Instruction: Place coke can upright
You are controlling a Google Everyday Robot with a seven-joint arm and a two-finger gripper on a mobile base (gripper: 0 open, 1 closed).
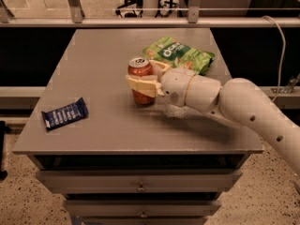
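Note:
The coke can [140, 70], red-orange with a silver top, stands upright on the grey table [93, 50] near its middle. My gripper [141, 77] reaches in from the right and is opening around the can. One cream finger [139, 85] crosses the can's front and the other lies behind its right side. The can's base is down at the tabletop. The white arm [234, 102] stretches off to the lower right.
A green snack bag [180, 54] lies just behind the gripper, at the table's back right. A dark blue wrapped bar [64, 113] lies at the front left. Drawers [140, 186] sit under the tabletop. A rail runs along the far edge.

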